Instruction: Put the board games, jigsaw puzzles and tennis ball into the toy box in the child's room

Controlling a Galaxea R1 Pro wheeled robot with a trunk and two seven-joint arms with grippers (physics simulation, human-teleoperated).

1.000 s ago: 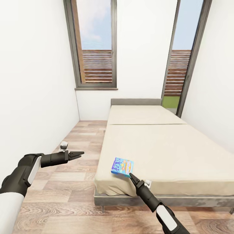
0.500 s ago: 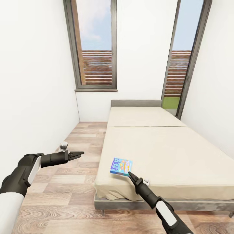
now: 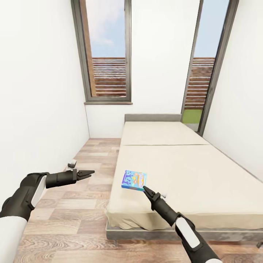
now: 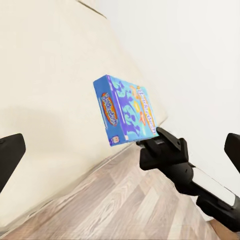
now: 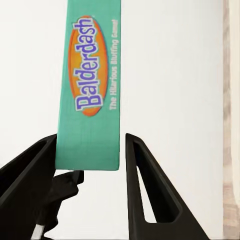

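A small blue board game (image 3: 134,180) hangs tilted just above the front left corner of the bed (image 3: 190,164), held at its near edge by my right gripper (image 3: 143,188), which is shut on it. In the right wrist view the box's teal edge (image 5: 90,100), lettered Balderdash, stands between the two black fingers (image 5: 30,170). The left wrist view looks across at the box (image 4: 127,112) and the right gripper (image 4: 160,140). My left gripper (image 3: 89,172) is held over the wood floor left of the bed; its fingers (image 4: 10,155) stand wide apart, holding nothing.
The bed has a beige two-part mattress and a grey headboard (image 3: 152,117) against the far wall. A strip of wood floor (image 3: 84,197) runs between the bed and the white left wall. A tall window (image 3: 107,51) and a glass door (image 3: 204,73) are at the back.
My right gripper has lifted the blue board game a little up and to the left over the bed corner. The head view has shifted slightly. The left arm has not moved.
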